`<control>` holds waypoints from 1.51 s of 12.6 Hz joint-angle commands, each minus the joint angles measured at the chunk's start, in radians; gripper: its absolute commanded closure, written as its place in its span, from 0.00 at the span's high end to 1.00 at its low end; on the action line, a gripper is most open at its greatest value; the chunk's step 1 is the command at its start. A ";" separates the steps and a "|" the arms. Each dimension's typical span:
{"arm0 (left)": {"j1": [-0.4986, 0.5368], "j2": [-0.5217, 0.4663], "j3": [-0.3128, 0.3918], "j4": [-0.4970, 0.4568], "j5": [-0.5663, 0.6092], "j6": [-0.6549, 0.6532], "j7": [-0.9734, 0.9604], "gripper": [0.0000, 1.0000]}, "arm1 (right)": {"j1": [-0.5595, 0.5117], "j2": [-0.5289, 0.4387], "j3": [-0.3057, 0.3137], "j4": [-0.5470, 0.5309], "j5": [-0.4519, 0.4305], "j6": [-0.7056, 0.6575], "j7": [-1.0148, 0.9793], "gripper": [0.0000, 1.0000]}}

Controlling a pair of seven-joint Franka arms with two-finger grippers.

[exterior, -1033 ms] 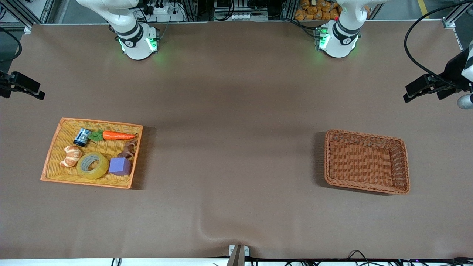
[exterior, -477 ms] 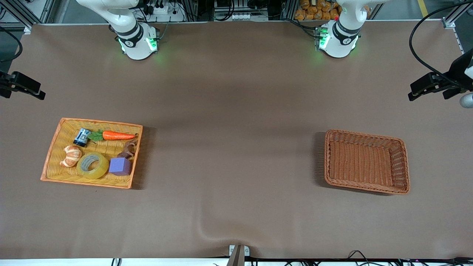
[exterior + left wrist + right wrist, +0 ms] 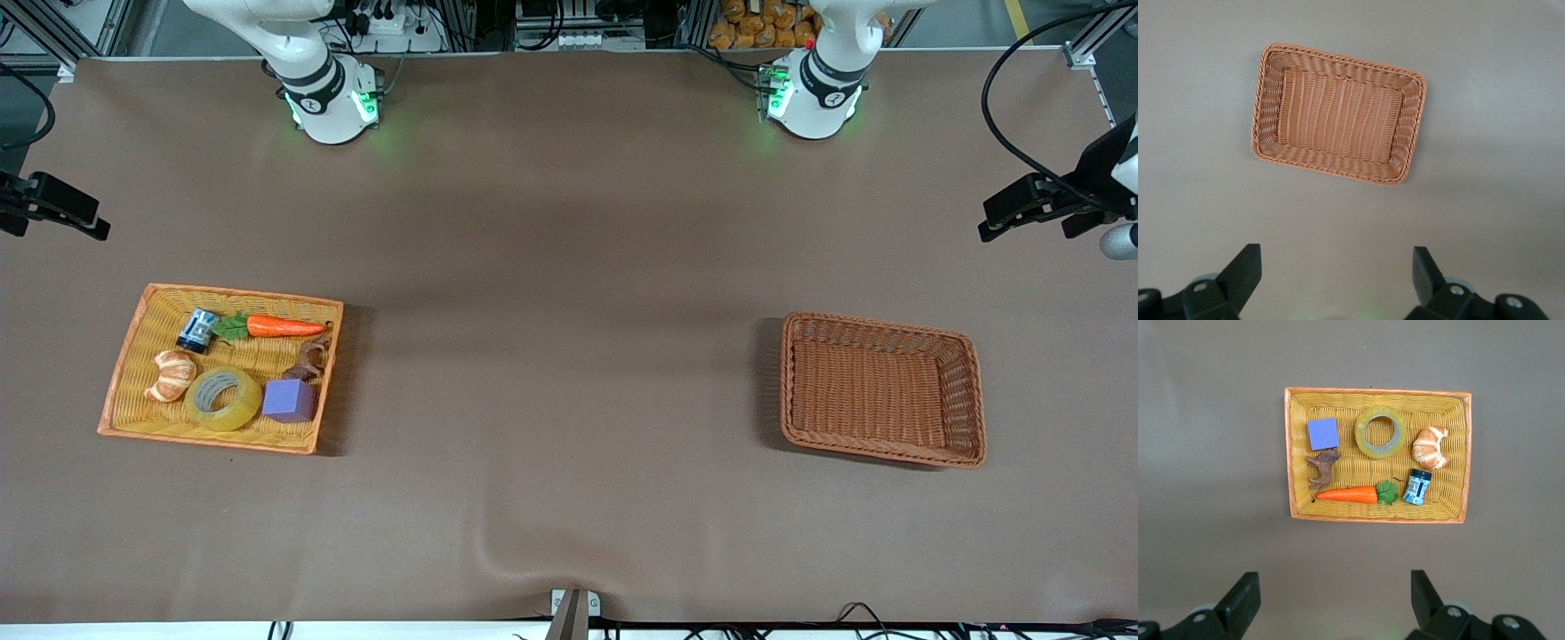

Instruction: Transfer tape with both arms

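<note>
The tape [image 3: 222,397] lies flat in the orange-rimmed yellow tray [image 3: 122,356] at the right arm's end of the table, between a croissant [image 3: 171,375] and a purple cube [image 3: 289,400]. It also shows in the right wrist view [image 3: 1381,432]. My right gripper [image 3: 1335,597] is open and empty, high up, with the tray in its view. In the front view it shows at the edge [image 3: 55,218]. My left gripper [image 3: 1337,273] is open and empty, high up, with the empty brown basket [image 3: 1265,127] in its view. It shows at the front view's other edge [image 3: 1022,213].
The tray also holds a carrot [image 3: 283,326], a small blue jar [image 3: 197,330] and a brown animal figure [image 3: 308,360]. The brown wicker basket [image 3: 973,391] stands at the left arm's end. The brown table cover has a wrinkle [image 3: 498,556] near the front edge.
My left gripper has shifted slightly at the edge of the front view. The right gripper and the things in the tray have not moved.
</note>
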 commanded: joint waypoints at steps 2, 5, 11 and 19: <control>-0.011 -0.006 -0.008 0.001 0.026 -0.002 0.005 1.00 | 0.003 0.038 0.008 0.012 0.013 0.012 0.004 1.00; -0.012 0.000 -0.020 -0.002 0.026 0.013 0.005 1.00 | -0.010 0.174 0.008 0.012 0.016 0.064 0.001 1.00; -0.021 0.020 -0.022 -0.030 0.026 0.063 -0.030 1.00 | -0.037 0.433 0.001 0.015 -0.010 0.260 -0.057 1.00; -0.077 0.087 -0.023 -0.024 0.090 0.116 -0.080 1.00 | -0.161 0.655 0.006 -0.012 0.032 0.555 -0.420 1.00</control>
